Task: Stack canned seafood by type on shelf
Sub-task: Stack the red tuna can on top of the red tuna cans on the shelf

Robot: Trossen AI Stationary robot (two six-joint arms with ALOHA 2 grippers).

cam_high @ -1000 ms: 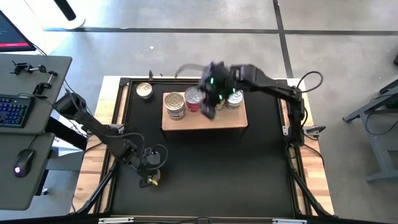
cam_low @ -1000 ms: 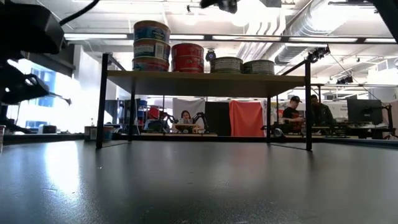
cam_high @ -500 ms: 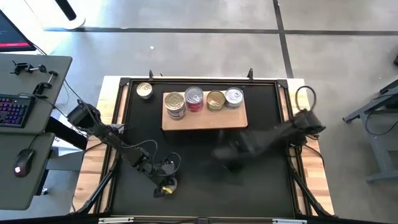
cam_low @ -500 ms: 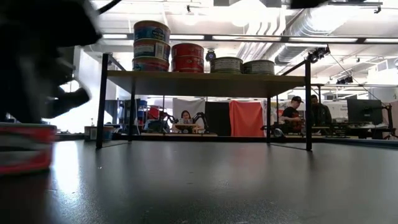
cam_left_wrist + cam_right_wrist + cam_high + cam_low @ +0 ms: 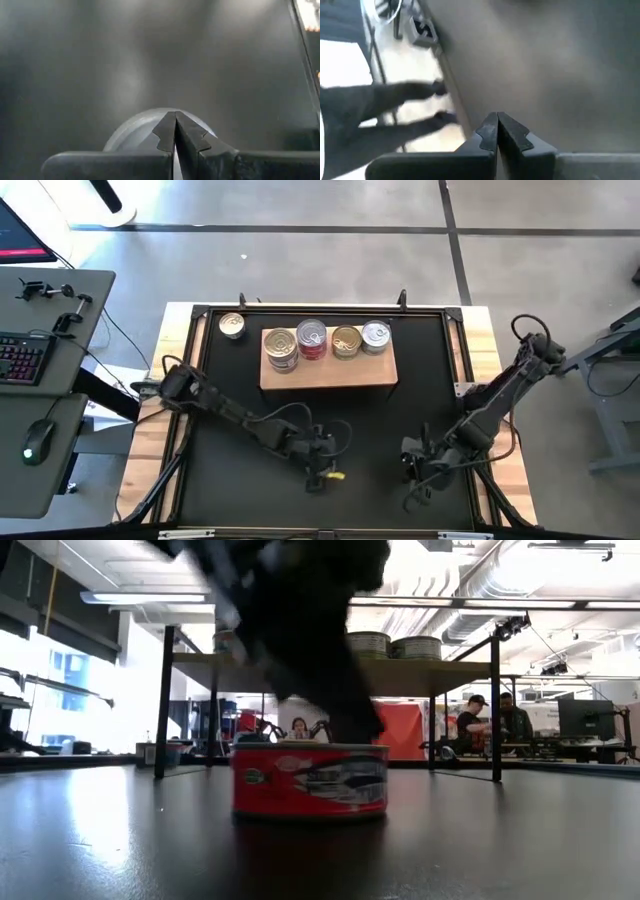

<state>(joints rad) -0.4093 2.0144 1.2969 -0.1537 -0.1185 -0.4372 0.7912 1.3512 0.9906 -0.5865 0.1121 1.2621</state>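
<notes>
Only your right arm has left the shelf (image 5: 329,370) since a second ago: your left gripper (image 5: 318,468) now sits clenched over a red tin (image 5: 310,779) on the front mat, your right gripper (image 5: 415,470) clenched and empty nearby. Four stacks (image 5: 329,342) stand on the shelf; a fifth tin (image 5: 232,326) waits beside it. Mat between tin and shelf lies open; mind the shelf's front edge.

Robotics lab: test rigs, exposed ducts (image 5: 500,580)
</notes>
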